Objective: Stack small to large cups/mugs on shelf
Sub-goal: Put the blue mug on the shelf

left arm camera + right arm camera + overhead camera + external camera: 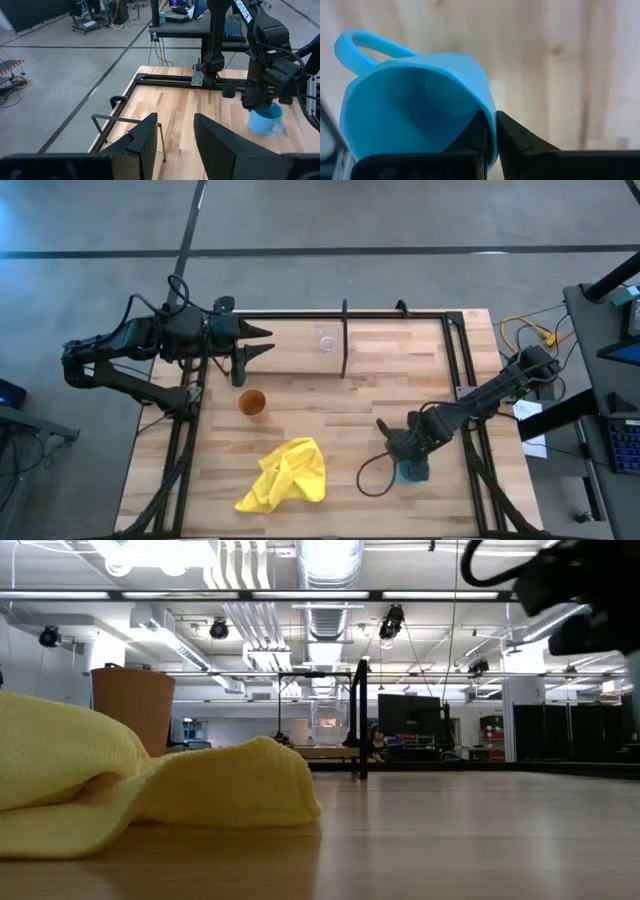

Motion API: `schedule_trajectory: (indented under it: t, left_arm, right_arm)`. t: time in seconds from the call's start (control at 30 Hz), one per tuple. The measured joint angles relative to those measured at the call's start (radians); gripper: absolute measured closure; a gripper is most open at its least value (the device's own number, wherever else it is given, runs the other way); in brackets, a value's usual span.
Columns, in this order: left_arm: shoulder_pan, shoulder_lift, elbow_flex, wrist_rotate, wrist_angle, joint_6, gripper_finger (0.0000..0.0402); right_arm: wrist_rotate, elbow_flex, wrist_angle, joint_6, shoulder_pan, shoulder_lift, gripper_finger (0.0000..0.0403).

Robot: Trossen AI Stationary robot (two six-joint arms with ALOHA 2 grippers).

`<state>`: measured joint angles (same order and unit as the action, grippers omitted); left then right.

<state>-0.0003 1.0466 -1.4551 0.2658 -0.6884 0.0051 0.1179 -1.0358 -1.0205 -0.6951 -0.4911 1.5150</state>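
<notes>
The blue mug sits toward the table's near right, under my right gripper, which is shut on it. The orange tumbler stands upright on the tabletop left of centre, in front of the shelf. The clear glass cup stands on the shelf board just left of the black divider. My left gripper hovers open over the shelf's left end, touching nothing. In the low view the tumbler and glass cup show behind the cloth. My right gripper pinches the blue mug's wall at the rim, one finger inside the cup and one outside, on the side away from the handle. The fingers come from above, pointing down. Whether the mug is clear of the table, I cannot tell.
A crumpled yellow cloth lies on the tabletop near the front, left of the mug, and fills the low view's left. Black frame rods run along the table's sides. Bare wood lies between tumbler and mug.
</notes>
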Motion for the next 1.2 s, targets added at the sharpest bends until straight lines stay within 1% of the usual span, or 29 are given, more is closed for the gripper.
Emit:
schedule_trajectory:
  t: [0.07,0.23,0.43,0.57,0.73,0.9,1.0,1.1,1.2]
  left_arm:
    - [0.000,0.000,0.000,0.000,0.000,-0.006,0.0285]
    - [0.000,0.000,0.000,0.000,0.000,-0.052,0.0285]
    - [0.000,0.001,0.000,0.000,0.000,-0.053,0.0285]
    - [0.000,0.007,0.000,0.000,-0.002,-0.052,0.0285]
    - [0.000,0.008,0.000,0.000,-0.003,-0.052,0.0285]
    - [0.000,0.006,0.000,0.000,-0.003,-0.052,0.0285]
    - [0.000,0.006,0.000,0.000,-0.010,-0.052,0.0285]
    - [0.000,0.005,0.000,0.000,-0.041,-0.052,0.0285]
    - [0.000,0.005,0.001,0.000,-0.106,-0.054,0.0285]
  right_arm:
    - [-0.033,-0.023,0.002,-0.054,0.026,0.000,0.0388]
    - [-0.085,-0.093,0.005,-0.128,0.112,0.001,0.0388]
    - [-0.143,-0.191,0.016,-0.127,0.237,0.021,0.0389]
    - [-0.147,-0.257,0.026,-0.112,0.324,0.059,0.0389]
    - [-0.145,-0.384,0.036,-0.061,0.400,0.149,0.0389]
    - [-0.130,-0.526,0.025,-0.012,0.443,0.271,0.0390]
    - [-0.103,-0.611,0.024,-0.003,0.463,0.347,0.0390]
    - [-0.092,-0.695,0.017,0.000,0.480,0.413,0.0390]
    - [-0.086,-0.786,-0.022,0.013,0.491,0.473,0.0390]
